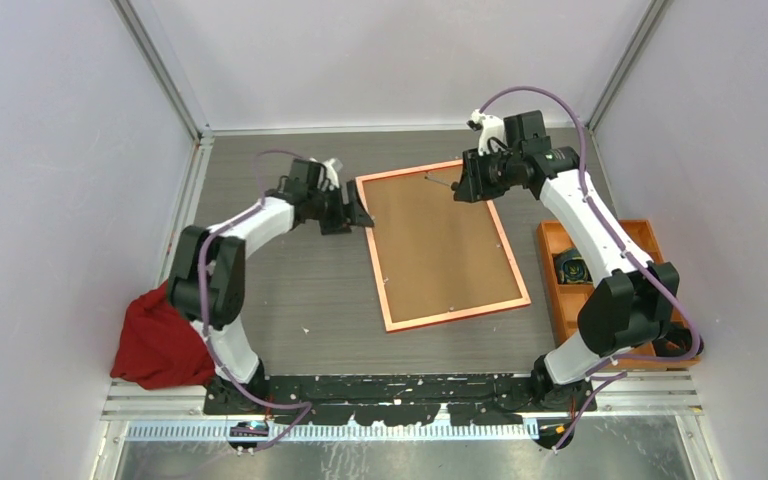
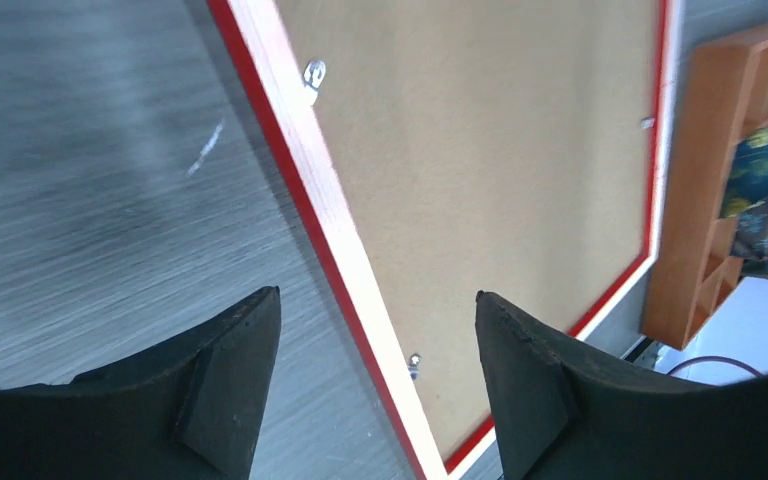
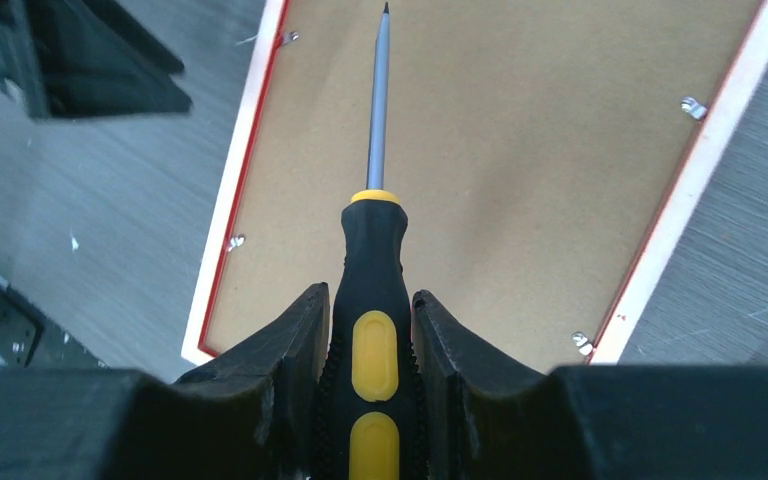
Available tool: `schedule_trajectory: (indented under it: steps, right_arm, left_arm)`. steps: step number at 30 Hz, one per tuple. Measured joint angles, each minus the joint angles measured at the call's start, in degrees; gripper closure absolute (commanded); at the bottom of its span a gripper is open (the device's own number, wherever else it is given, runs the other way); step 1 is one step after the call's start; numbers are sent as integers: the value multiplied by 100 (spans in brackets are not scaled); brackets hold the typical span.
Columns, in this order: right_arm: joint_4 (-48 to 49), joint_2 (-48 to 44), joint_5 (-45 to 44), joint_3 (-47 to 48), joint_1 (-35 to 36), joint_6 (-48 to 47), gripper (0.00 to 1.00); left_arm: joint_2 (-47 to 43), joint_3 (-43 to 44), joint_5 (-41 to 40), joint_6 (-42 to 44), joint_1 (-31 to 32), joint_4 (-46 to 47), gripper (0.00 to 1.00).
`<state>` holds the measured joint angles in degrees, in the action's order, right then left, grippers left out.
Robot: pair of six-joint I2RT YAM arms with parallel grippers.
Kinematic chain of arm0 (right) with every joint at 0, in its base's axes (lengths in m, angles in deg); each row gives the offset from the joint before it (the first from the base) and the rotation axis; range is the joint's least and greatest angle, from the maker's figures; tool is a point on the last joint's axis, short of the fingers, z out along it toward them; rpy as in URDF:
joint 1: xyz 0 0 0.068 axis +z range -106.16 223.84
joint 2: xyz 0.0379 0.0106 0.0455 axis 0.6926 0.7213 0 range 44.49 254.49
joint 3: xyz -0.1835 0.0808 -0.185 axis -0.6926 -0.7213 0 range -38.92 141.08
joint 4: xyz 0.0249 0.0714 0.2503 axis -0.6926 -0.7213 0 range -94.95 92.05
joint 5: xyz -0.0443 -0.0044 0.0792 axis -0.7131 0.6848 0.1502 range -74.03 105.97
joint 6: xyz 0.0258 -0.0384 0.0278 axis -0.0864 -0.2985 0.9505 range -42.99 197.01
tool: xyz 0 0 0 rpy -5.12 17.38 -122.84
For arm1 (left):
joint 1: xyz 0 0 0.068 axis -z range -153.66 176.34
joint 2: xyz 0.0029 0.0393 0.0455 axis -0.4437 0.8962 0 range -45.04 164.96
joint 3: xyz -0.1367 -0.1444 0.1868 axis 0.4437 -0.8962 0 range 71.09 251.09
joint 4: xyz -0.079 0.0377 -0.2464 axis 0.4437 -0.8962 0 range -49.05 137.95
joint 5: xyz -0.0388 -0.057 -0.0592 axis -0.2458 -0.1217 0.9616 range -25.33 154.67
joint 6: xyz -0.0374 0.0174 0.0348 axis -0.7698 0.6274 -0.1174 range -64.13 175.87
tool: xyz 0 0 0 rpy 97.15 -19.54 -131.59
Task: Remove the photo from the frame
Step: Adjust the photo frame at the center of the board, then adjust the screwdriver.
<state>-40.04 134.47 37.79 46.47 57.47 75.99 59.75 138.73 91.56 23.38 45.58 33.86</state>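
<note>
Right pincer [image 3: 372, 310] is clamped on the black-and-yellow screwdriver [image 3: 375, 255], blade aimed across the backing board [image 3: 480, 180], likely to lever up the metal tabs [image 3: 236, 241]. Left pincer [image 2: 375, 300] hangs wide and empty over the left rail of the frame [image 2: 305, 190] (probably ready to steady it). The frame lies face down on the worktop [image 2: 90, 180], so the photo is presumably hidden beneath the board. No readable writing anywhere.

Bare table [image 1: 290, 290] lies open left of the frame [image 1: 450, 318] and along its near rail. A cloth [image 1: 155, 345] fills the near-left corner. On the right, only a narrow strip separates frame and tray [image 1: 550, 290]. The left gripper [image 1: 360, 215], jaws apart, crowds the left rail's far end. The right gripper [image 1: 460, 187], clamping a screwdriver [image 3: 375, 330], hangs over the far-right part.
</note>
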Motion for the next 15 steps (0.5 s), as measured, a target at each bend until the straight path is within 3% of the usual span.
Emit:
schedule_trajectory:
  steps: [7, 11, 15]
  right_arm:
    - [-520, -83, 949, 37, 0, -632, 99]
    - [-918, -157, 1554, 68, 44, -1082, 99]
    - [-1475, -166, 2059, 188, 238, -1687, 99]
  left_arm:
    - [-1731, -133, 367, 907, -385, 275, 1]
    - [-2236, -164, 1191, 1539, -328, 566, 0]
    - [-1993, 177, 2000, 2328, -227, 243, 0]
